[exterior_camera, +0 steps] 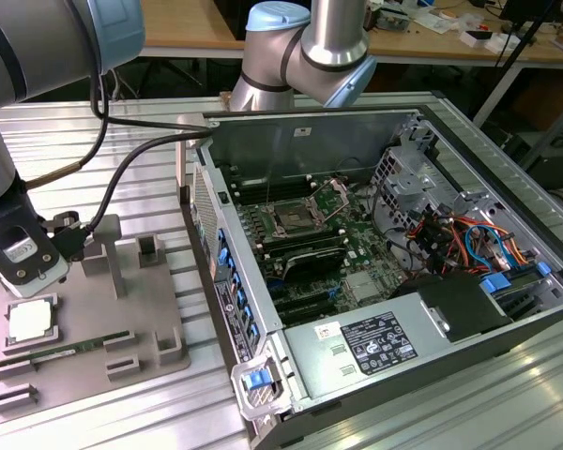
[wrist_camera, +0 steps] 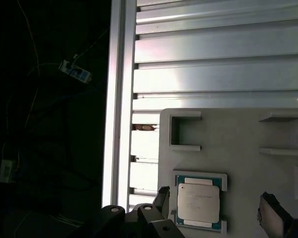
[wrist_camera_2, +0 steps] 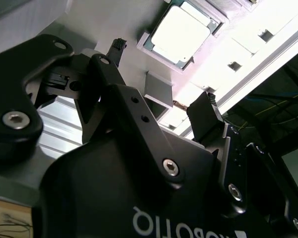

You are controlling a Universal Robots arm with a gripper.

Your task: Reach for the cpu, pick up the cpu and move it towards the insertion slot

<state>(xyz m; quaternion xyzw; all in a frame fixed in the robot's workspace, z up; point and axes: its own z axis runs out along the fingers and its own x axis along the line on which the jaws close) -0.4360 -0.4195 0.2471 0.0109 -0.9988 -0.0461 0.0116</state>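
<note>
First wrist view: one silvery square metal-topped cpu point(wrist_camera: 198, 202) in grey tray point(wrist_camera: 238, 134); one black gripper point(wrist_camera: 214, 202) spread wide above, two fingertips point(wrist_camera: 270, 212) flanking. One metal-framed insertion slot point(exterior_camera: 291, 221) out of view.

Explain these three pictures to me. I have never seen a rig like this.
The exterior view shows a robot arm over a metal table. The two wrist views come from cameras riding on the arm, looking along its gripper. On a grey holder tray lie the cpu, a flat silvery square, and a green memory stick. Beside the tray stands an open computer case; the insertion slot is the square socket on its board. The gripper hangs open above the cpu, holding nothing.
</note>
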